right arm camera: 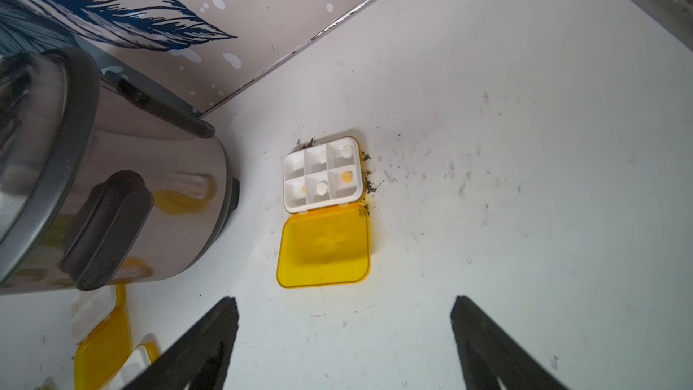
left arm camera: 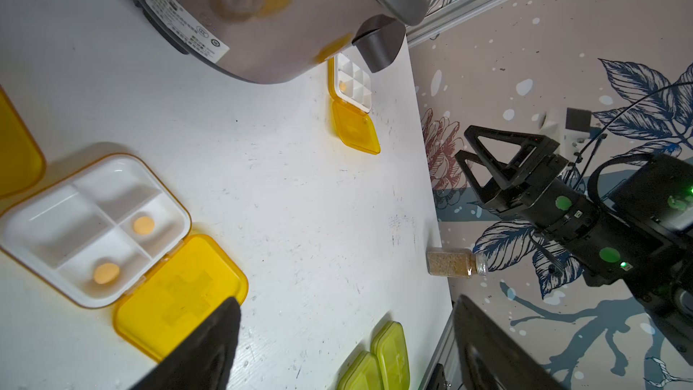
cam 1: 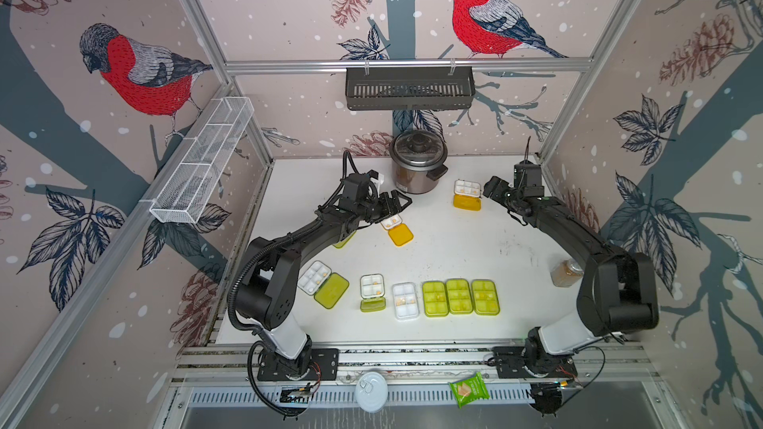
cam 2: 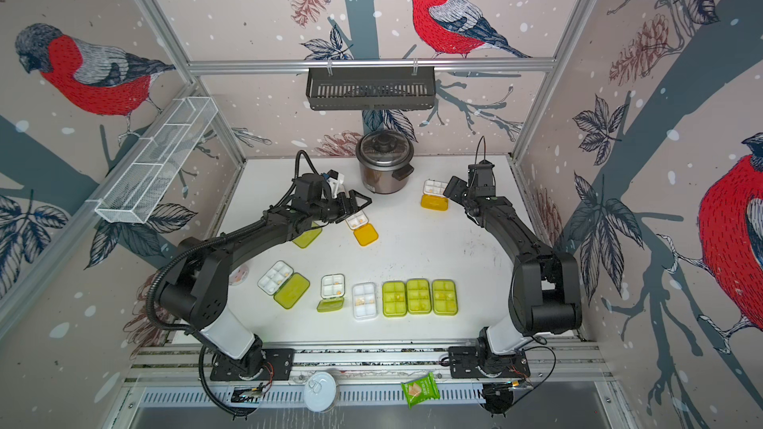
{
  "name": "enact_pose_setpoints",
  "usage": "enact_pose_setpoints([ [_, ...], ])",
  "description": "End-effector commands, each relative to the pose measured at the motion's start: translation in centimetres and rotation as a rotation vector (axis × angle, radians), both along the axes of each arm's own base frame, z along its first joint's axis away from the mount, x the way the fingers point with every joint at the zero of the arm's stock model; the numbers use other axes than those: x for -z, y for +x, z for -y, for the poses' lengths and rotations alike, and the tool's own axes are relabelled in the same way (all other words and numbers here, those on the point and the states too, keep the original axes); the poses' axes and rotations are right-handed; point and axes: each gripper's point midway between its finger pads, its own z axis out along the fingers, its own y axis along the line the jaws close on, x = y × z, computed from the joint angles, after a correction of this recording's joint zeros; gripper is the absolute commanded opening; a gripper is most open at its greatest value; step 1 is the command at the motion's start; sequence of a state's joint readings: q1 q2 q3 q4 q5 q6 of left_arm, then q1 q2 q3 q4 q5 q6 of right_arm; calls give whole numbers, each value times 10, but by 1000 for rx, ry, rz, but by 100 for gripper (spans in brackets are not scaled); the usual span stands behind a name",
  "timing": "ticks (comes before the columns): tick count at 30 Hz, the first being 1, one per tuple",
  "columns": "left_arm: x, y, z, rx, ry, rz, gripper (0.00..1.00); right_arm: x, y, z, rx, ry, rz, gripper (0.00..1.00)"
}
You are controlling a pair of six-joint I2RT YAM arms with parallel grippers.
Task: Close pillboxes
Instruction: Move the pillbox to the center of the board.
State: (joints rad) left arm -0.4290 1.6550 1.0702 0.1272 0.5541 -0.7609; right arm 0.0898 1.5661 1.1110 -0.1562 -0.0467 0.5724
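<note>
Left gripper point(cam 1: 398, 205), jaws wide, hangs over an open pillbox point(left arm camera: 112, 234) just in front of the cooker point(cam 1: 417, 167). Right gripper point(right arm camera: 345, 302), jaws also apart, faces a second pillbox point(right arm camera: 324, 245) lying open beside the cooker, with room on the table point(cam 1: 475, 249) on the side away from it. The cooker's label point(left arm camera: 187, 20) is too small to read.

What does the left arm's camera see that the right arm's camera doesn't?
Only the left wrist view: a spice jar and closed green pillboxes. Only the right wrist view: dark crumbs. Both: the rice cooker and, next to it, the open orange-lidded pillbox that the crumbs lie beside.
</note>
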Motion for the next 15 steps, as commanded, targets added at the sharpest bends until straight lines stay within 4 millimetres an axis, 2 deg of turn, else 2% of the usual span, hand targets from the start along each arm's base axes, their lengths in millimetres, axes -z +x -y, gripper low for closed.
enact_pose_setpoints([
  [1, -14, 2, -3, -12, 9, 59, 88, 0, 5, 7, -10, 3, -8, 91],
  [8, -16, -3, 3, 11, -53, 26, 88, 15, 23, 21, 45, 16, -12, 93],
  [15, -24, -3, 0, 0, -40, 58, 88, 38, 53, 22, 17, 37, -74, 93],
])
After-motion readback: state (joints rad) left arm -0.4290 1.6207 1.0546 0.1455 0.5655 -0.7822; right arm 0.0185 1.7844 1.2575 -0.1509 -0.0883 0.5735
